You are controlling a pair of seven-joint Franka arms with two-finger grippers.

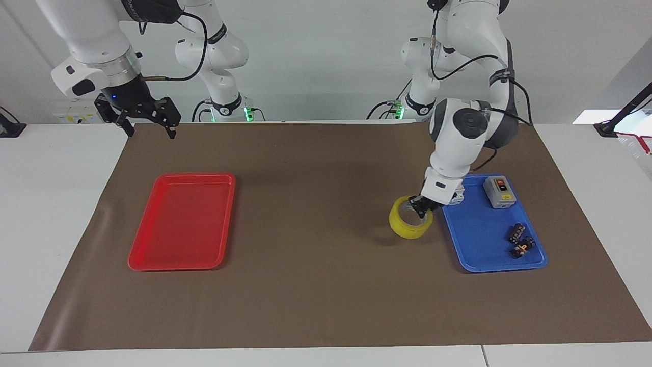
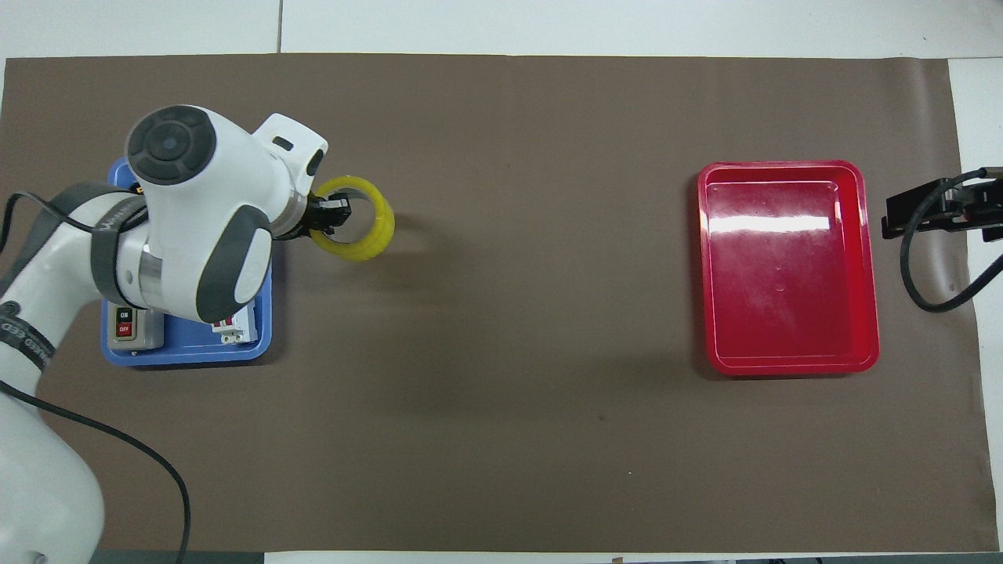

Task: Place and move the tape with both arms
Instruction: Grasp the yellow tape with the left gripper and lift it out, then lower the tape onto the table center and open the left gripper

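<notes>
Left arm (image 1: 461, 135) bent low, jaws pinched together; right arm (image 1: 97, 56) raised, waiting, jaws spread

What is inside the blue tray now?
In the blue tray lie a grey switch box and two small dark parts. A white breaker shows partly under the left arm. The tape is outside it, held by the left gripper.
</notes>
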